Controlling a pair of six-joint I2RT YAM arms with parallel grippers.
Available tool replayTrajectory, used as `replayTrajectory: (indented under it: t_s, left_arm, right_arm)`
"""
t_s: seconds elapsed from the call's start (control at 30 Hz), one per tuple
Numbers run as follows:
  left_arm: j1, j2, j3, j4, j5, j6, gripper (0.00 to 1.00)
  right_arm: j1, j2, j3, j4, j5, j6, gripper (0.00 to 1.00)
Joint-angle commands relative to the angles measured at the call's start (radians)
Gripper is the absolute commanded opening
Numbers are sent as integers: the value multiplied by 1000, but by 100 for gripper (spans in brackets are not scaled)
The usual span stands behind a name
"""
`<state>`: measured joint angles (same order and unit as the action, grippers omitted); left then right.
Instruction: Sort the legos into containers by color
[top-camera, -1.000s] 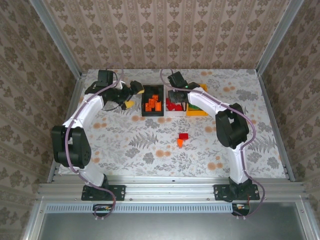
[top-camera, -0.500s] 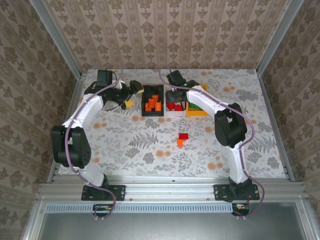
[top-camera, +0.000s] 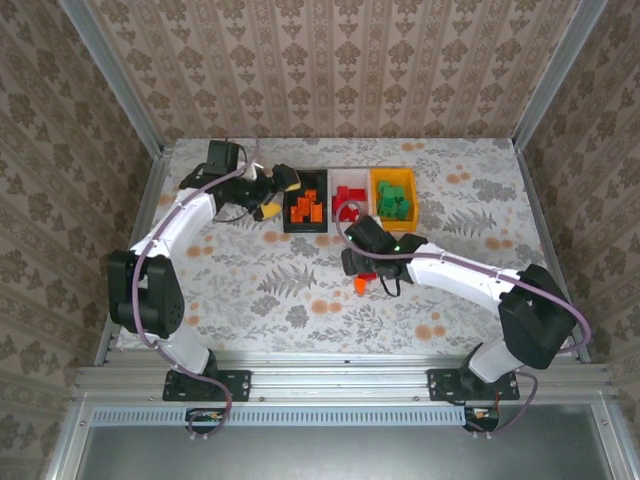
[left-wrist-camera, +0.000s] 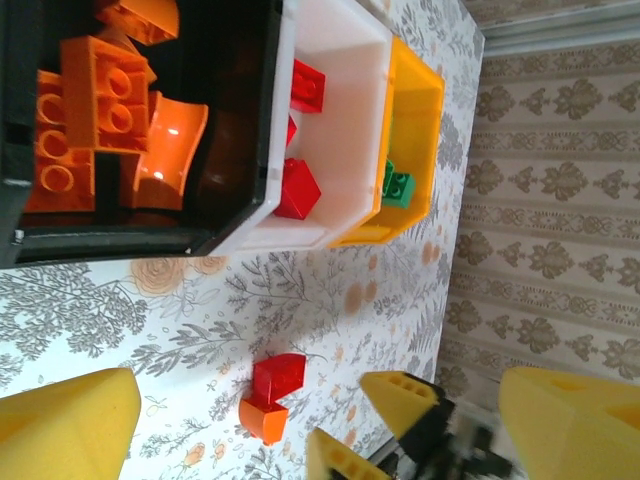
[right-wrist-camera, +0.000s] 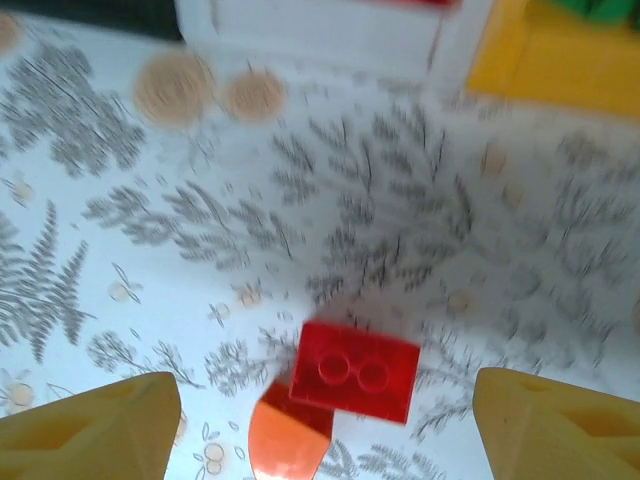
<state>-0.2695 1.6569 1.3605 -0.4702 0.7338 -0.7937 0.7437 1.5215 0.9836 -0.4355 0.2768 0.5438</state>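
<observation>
**Containers.** In the top view, find three bins in a row at the upper centre of the table. From left to right they are the black bin, the white bin and the orange-yellow bin, set side against side. They hold orange legos, red legos and green legos, in that order.

**Loose legos.** A red brick and an orange brick lie touching on the table, below the white bin.

**Right gripper**. In the top view the arm body covers its fingers, so you cannot read the opening there. Use the right wrist view. Both yellow fingers sit in the lower corners, spread wide and gripping nothing. The red brick lies on the table between them, clear of both, and the orange brick is at its lower left.

**Left gripper**. In the top view it sits just left of the black bin. In the left wrist view its fingers occupy the lower corners, fully spread and empty. This view also shows the loose pair at lower centre, with the right gripper's parted fingers just to the right of them.
</observation>
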Motion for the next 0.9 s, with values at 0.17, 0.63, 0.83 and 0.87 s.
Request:
replayTrajectory:
  t_s: [0.17,0.63,0.83,0.87]
  left_arm:
    - [-31,7,-7,-7,-2,5,100]
    - [-33,29,-9,-4,-1,4,100]
    - [-33,33,-8,-5,-1,6,100]
    - [-33,34,-8,-5,-1,7,100]
  right_arm:
    - [-9,134,-8,99,30,128,81]
    - [-25,218,-53,183,68,152,59]
    - [-25,214,-70,178,71,141,53]
    - [-25,212,-76,179,75,140,53]
